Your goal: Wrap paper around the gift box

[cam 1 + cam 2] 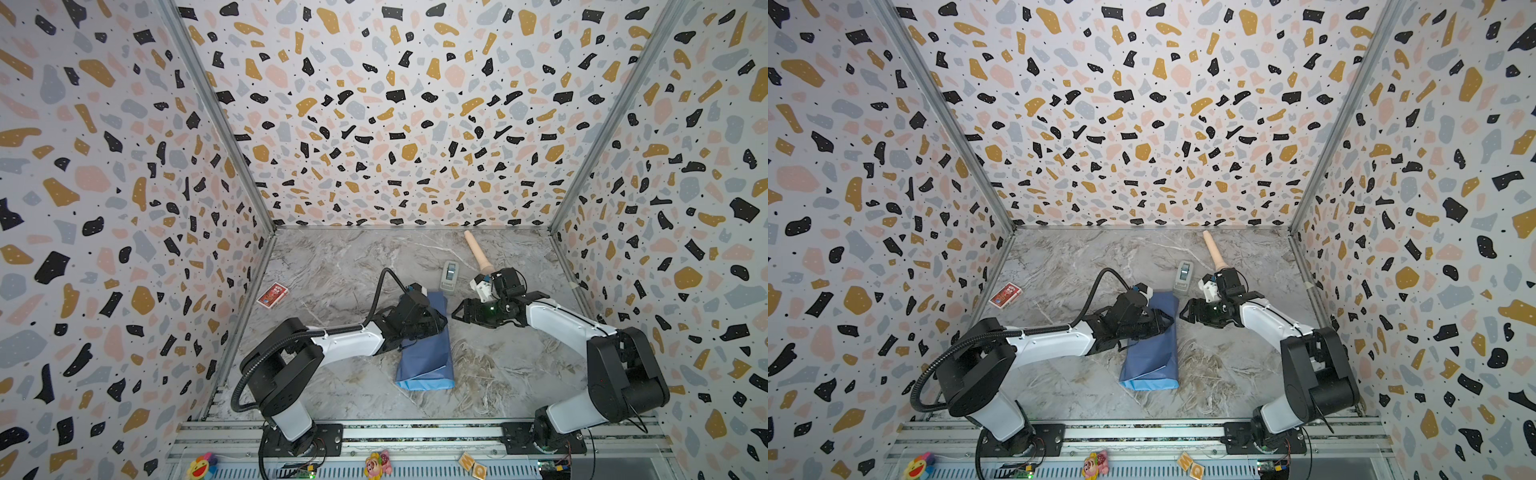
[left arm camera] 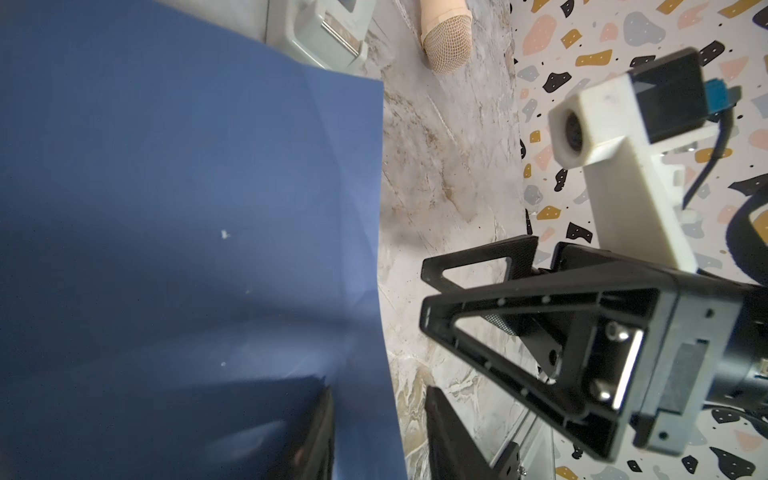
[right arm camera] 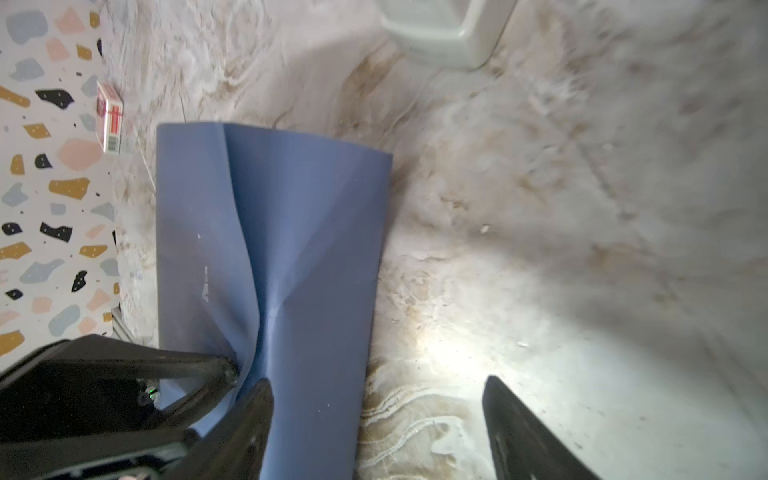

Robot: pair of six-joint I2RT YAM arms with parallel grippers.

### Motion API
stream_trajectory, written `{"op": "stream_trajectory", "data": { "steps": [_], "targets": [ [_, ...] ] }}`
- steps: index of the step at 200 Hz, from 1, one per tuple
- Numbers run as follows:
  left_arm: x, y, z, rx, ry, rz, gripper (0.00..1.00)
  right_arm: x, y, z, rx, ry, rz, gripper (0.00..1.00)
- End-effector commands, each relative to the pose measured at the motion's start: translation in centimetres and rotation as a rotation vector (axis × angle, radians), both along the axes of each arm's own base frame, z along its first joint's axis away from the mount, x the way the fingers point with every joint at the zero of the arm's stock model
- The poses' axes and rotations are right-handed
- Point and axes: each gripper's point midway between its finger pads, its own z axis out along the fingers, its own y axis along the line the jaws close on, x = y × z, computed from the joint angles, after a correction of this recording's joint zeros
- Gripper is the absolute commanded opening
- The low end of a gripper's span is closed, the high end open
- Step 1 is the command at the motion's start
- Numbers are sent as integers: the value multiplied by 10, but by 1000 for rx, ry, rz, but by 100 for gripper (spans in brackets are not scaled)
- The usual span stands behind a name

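The paper (image 1: 428, 361) (image 1: 1154, 357) lies folded into a long blue bundle in the middle of the table, dull blue on top with a light blue strip at its near end. The gift box is hidden, no dark box shows. My left gripper (image 1: 439, 322) (image 2: 382, 440) hovers over the bundle's far right edge with its jaws apart. That paper (image 2: 187, 208) edge and bare marble show between them. My right gripper (image 1: 457, 312) (image 3: 378, 424) is open just right of the bundle, straddling the paper (image 3: 299, 228) edge and gripping nothing.
A grey tape dispenser (image 1: 449, 276) stands just behind the bundle. A beige toy microphone (image 1: 478, 253) lies behind the right gripper. A red card pack (image 1: 272, 295) sits by the left wall. Patterned walls close three sides of the marble table (image 1: 498, 374).
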Motion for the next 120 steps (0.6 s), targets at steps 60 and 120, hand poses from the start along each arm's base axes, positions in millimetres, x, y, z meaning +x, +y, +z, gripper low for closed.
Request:
{"op": "stream_trajectory", "data": {
  "steps": [60,120],
  "targets": [
    [-22,19,-47,146,105,-28,48,-46,17,-2,168,62,94,82],
    [-23,19,-48,147,105,-33,49,-71,29,6,270,57,132,87]
  ]
}}
